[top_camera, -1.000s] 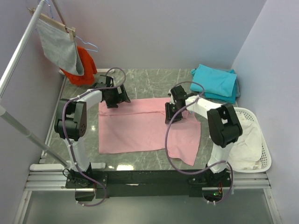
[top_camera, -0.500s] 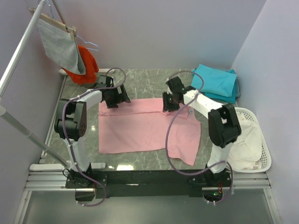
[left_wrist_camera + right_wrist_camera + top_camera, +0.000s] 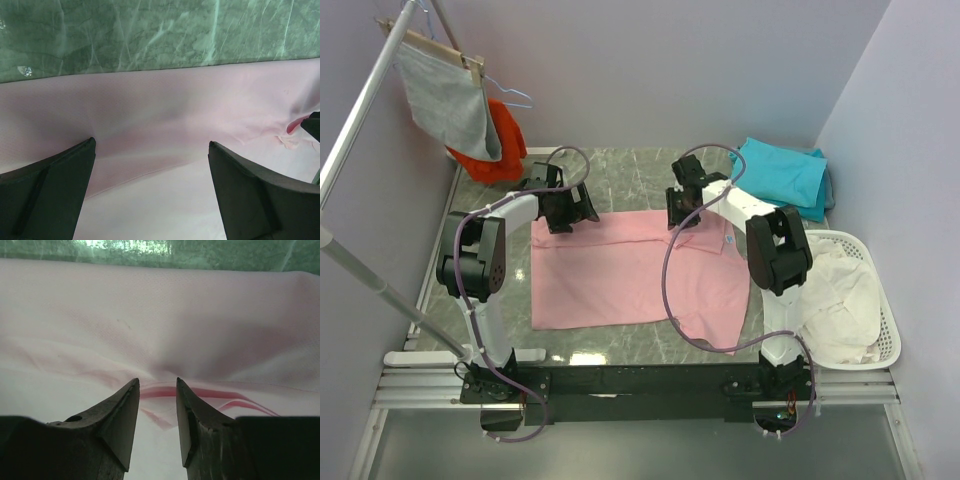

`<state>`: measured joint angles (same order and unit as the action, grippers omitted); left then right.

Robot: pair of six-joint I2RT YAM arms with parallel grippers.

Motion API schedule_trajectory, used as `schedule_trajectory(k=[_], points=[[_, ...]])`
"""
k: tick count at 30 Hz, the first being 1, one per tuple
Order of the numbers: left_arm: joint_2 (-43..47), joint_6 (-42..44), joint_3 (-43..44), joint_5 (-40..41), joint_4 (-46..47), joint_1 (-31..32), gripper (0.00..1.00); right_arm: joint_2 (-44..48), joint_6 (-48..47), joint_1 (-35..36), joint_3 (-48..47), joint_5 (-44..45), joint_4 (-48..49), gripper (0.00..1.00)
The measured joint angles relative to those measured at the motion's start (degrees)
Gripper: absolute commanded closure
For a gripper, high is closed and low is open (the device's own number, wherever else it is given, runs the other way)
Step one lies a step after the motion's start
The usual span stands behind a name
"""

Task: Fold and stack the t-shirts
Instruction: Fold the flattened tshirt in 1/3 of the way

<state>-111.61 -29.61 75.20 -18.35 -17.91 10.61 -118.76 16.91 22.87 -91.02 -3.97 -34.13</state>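
The single light pink cotton short-sleeved t-shirt (image 3: 620, 270) lies spread flat on the green marble table (image 3: 630, 175). At its far edge the right gripper (image 3: 157, 381) has its jaws drawn narrow on a pucker of its cloth. The left gripper (image 3: 151, 142) hangs spread wide over the far left edge, holding nothing. Both wrist views show the darker pink seam at the right gripper's tips. Only the top view shows the folded teal t-shirts (image 3: 782, 172) stacked at the far right corner, their count unclear, and one white plastic basket (image 3: 890, 330).
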Motion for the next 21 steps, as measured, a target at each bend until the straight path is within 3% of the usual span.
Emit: schedule_trajectory(k=[21], points=[[0.0,0.0,0.0,-0.1,0.0,0.0,0.01,4.7,0.4,0.0,11.4,-1.0,3.1,0.60]])
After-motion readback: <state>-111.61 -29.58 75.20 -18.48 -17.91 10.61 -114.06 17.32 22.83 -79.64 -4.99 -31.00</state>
